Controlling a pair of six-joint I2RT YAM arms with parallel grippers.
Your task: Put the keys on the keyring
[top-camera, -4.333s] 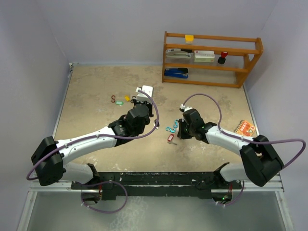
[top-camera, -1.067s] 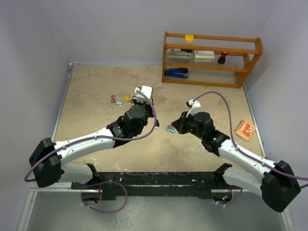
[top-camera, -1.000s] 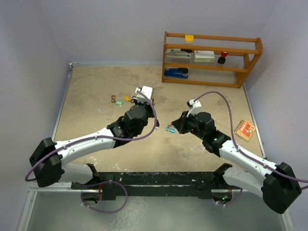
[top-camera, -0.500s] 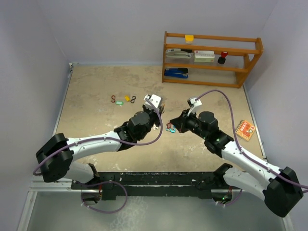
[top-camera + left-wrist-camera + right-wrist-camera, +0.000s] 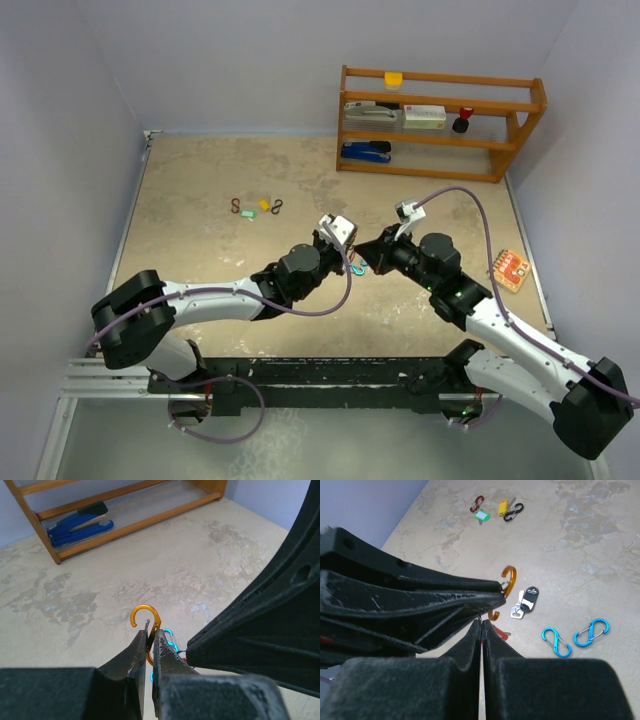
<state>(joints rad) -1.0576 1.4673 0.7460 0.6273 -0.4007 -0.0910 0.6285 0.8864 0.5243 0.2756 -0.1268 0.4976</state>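
My left gripper (image 5: 151,632) is shut on an orange S-shaped clip (image 5: 147,617), whose open hook sticks up above the fingertips. The clip also shows in the right wrist view (image 5: 507,577). My right gripper (image 5: 482,622) is shut on a red-tagged key (image 5: 501,634), tip to tip with the left gripper (image 5: 345,252) above the table's middle. A black-headed key (image 5: 527,600) lies on the table below. A green-tagged key (image 5: 481,515) and a yellow-tagged key (image 5: 503,506) lie far left.
Two blue S-clips (image 5: 556,641) lie under the grippers. A red clip (image 5: 477,503) and a black clip (image 5: 514,511) lie beside the far keys. A wooden shelf (image 5: 440,120) holding a blue stapler (image 5: 80,525) stands at the back right. An orange card (image 5: 509,267) lies right.
The red-tagged key has left the table and is in my right gripper. My left gripper has carried the orange clip to the right until it meets the right gripper's tip.
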